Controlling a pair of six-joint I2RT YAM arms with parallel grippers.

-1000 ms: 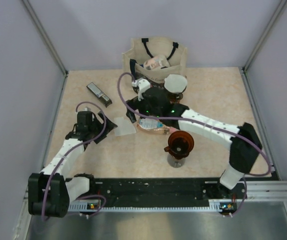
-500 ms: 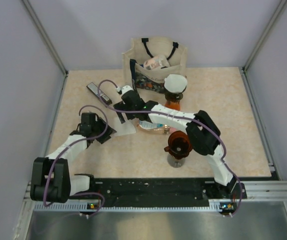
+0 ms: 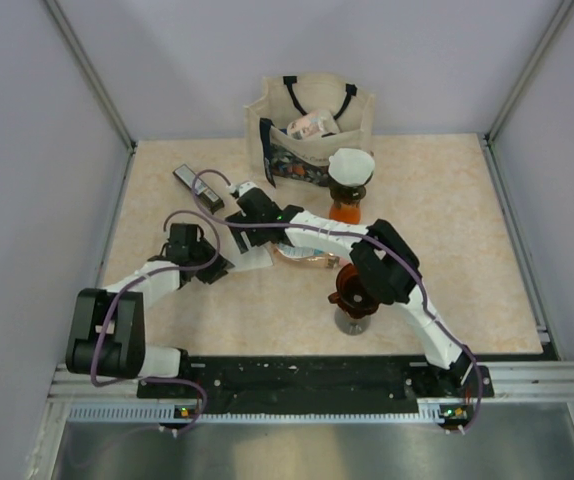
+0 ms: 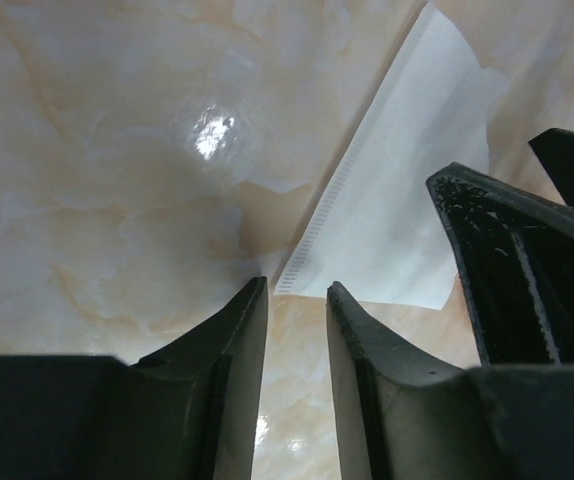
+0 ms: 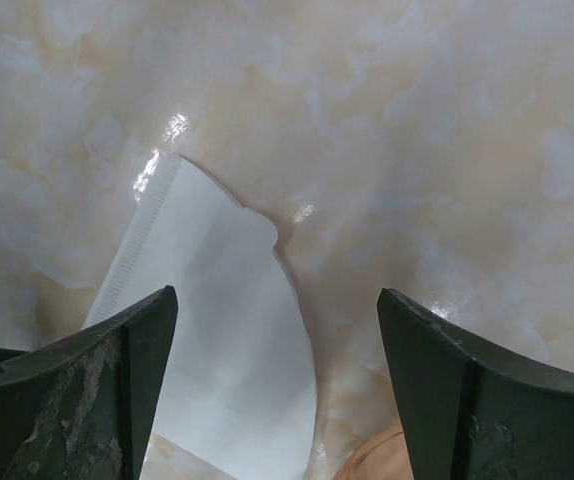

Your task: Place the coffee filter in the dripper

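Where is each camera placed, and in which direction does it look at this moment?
Top external: above and behind the bases, looking down at the table; both arms show, left tool and right tool meeting at the coffee filter.
Left wrist: low on the left arm, looking mostly down at the coffee filter on the table; its fingers show.
Right wrist: on the right arm, looking down; its fingers frame the coffee filter.
Shared: all views show the coffee filter.

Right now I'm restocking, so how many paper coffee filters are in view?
1: a flat filter on the tabletop, mid-left; the white top on the orange vessel by the tote bag is a lid. The bag may hide more.
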